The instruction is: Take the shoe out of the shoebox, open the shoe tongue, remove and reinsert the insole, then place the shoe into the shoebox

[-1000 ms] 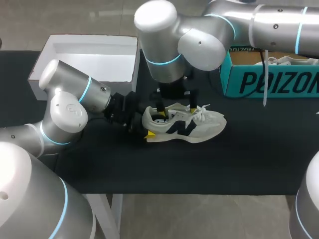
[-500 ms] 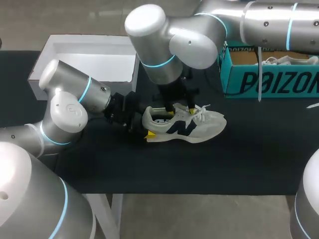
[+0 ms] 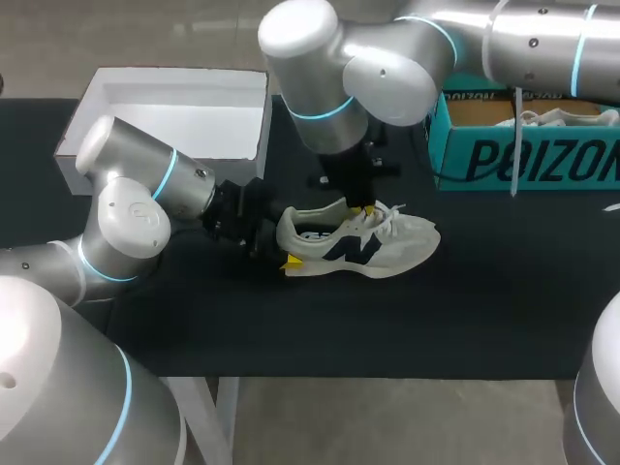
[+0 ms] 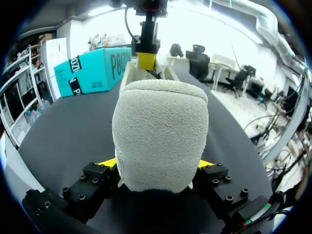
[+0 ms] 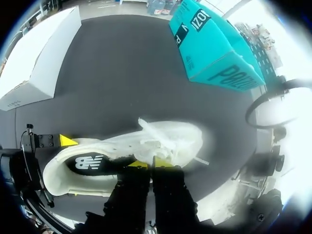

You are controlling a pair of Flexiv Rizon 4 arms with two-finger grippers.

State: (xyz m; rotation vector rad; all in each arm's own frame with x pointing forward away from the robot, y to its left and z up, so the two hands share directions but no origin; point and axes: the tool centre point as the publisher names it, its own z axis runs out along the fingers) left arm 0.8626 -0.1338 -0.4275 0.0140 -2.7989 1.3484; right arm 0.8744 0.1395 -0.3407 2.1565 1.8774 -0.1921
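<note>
On the black surface (image 3: 455, 320), the left gripper (image 4: 157, 163) clamps the shoe (image 3: 387, 247) by its heel, fingers (image 4: 108, 162) spread wide on both sides, shown best by the left wrist view. Further right, the right gripper (image 5: 151, 164) pinches the tongue (image 5: 155, 152), fingers nearly together.

In the left wrist view only the heel of the shoe (image 4: 160, 134) is shown, the rest being hidden behind it, and of the left gripper (image 4: 157, 163) black fingers with yellow slivers are seen (one at each side). In the head view the right gripper (image 3: 362, 206) is largely covered by the right arm (image 3: 329, 92), and the teal box (image 3: 528, 155) is cut by the edge.
</note>
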